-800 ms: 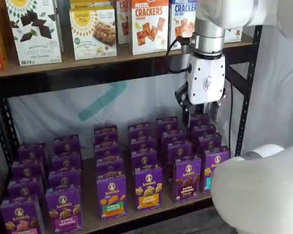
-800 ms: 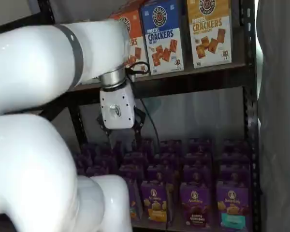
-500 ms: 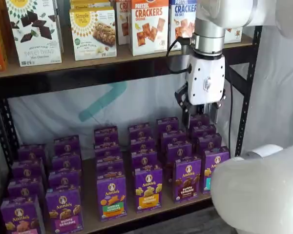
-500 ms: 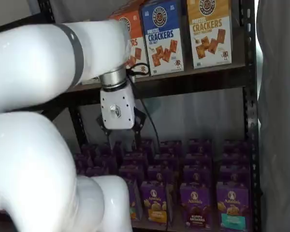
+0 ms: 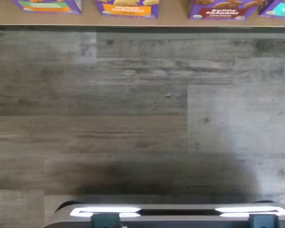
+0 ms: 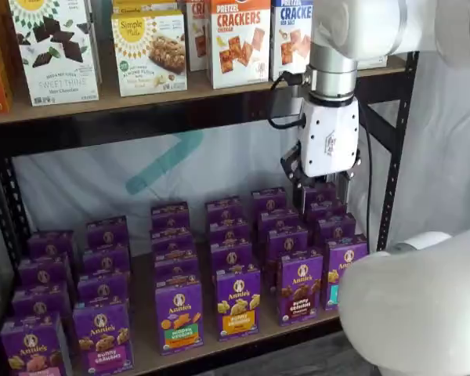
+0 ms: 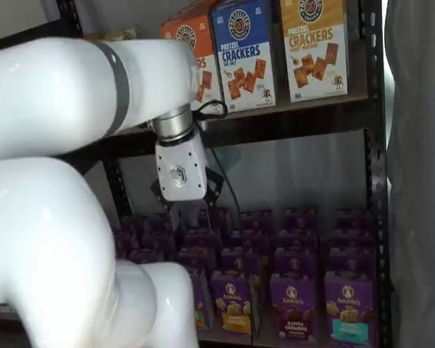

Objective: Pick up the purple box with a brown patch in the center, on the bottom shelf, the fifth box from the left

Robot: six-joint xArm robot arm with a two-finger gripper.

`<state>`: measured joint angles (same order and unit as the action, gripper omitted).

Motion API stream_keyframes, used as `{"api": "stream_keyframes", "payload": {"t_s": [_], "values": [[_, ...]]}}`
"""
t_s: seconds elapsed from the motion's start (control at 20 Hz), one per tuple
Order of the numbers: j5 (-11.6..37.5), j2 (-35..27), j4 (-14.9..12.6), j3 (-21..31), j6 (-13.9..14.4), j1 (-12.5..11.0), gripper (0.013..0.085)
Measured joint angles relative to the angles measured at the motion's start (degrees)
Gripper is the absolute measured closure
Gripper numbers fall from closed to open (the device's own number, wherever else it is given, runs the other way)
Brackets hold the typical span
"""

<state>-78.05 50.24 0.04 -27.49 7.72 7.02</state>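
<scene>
Black fingers of the gripper (image 6: 323, 186) are spread wide, holding nothing; the purple box (image 6: 300, 286) is untouched.

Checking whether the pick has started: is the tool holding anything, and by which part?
Nothing is held. The tool hangs open above the rear purple cartons, touching none; the purple box stands untouched at the shelf's front.

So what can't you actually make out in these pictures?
- End effector: its fingers blend into the dark boxes behind in both shelf views, though a wide gap shows between them.
- Purple box: the wrist view cuts it off at the picture's edge.
- Bottom shelf: the white arm covers one end in both shelf views.
</scene>
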Motion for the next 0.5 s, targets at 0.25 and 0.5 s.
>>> {"api": "stream_keyframes", "payload": {"t_s": [0.25,0.5], "values": [[4.22,-1.73,0.50,2.40,-0.70,-0.59,0.0130],[9.52,-4.35,0.81,4.89,-0.99,-0.73,0.0130]]}}
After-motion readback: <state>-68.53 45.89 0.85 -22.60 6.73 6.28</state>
